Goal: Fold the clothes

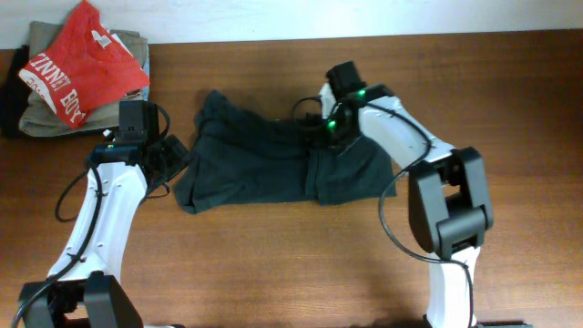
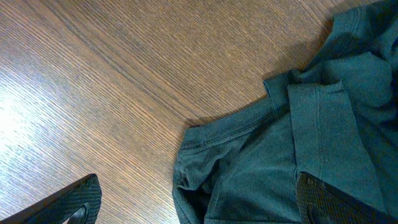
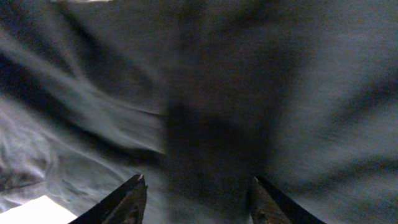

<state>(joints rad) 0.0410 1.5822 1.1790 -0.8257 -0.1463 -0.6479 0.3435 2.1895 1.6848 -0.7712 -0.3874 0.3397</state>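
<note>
Right claw [image 3: 199,200] is closest to the lens, fingers about half open, gripping nothing, right down at the dark charcoal T-shirt [image 1: 264,164]. Shirt's lying rumpled and stretched sideways on the wooden counter [image 1: 273,273], mid-width and nearer the far edge. Left claw [image 2: 205,202] is wide open, at the shirt's left end, one finger over fabric, the other over bare wood. Far left corner has a red T-shirt [image 1: 82,59] on folded khaki garments [image 1: 41,117].
</note>
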